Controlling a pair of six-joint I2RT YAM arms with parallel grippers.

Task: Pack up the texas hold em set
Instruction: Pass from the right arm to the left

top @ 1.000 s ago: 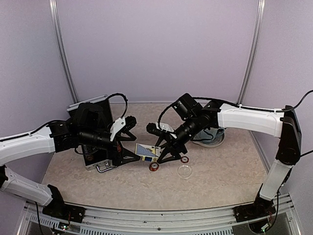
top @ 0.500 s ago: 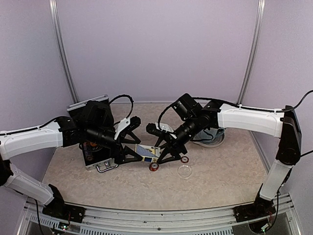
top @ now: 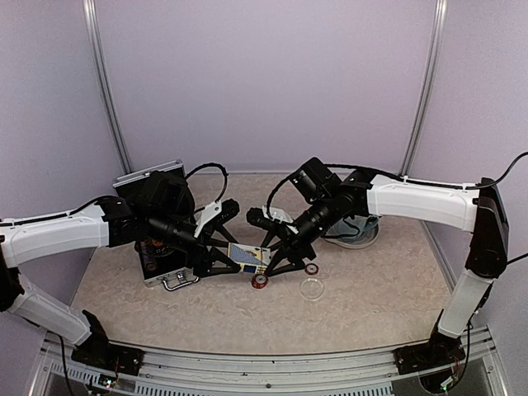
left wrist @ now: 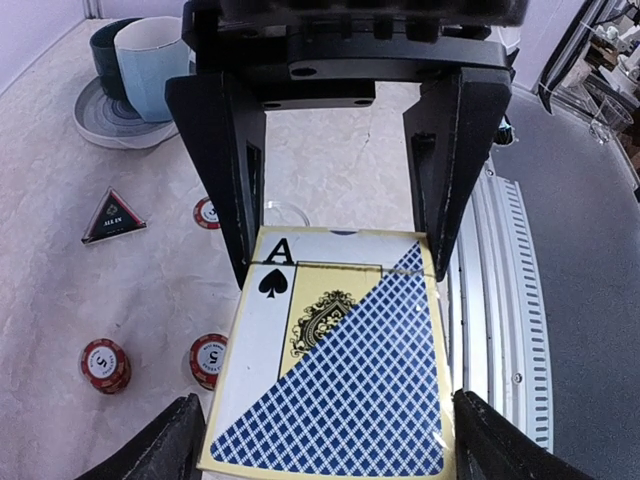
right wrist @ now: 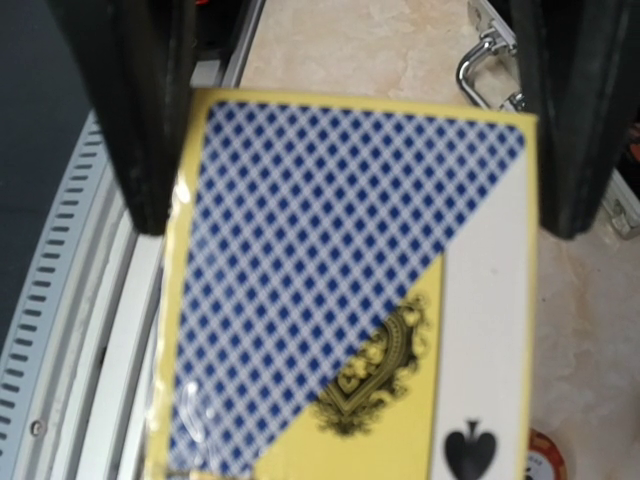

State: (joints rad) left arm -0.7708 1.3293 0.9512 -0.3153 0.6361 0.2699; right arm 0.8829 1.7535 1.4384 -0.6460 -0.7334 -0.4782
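A playing-card box (left wrist: 345,340), blue-checked with an ace of spades on its face, is held between two robot grippers over a marbled table (left wrist: 110,290). Nearest the left wrist camera, the left gripper (left wrist: 325,400) has its fingers (left wrist: 175,445) set to either side of the box's near end, close against its long edges. Whether they press on it cannot be told. At the box's far end the right gripper (left wrist: 342,272) is clamped across the ace corner and grips the box.

Right of the left gripper, three red-and-white poker chips (left wrist: 105,365) lie on the table. A black triangular marker (left wrist: 113,215) lies beyond the nearer two. Farther still, past the right gripper's fingers, a pale blue cup (left wrist: 150,65) stands on a round grey saucer (left wrist: 105,122).

Seen from overhead, a clear disc (top: 312,288) lies just beside the right gripper. The silver briefcase (top: 148,176) sits behind the left gripper with its lid raised.
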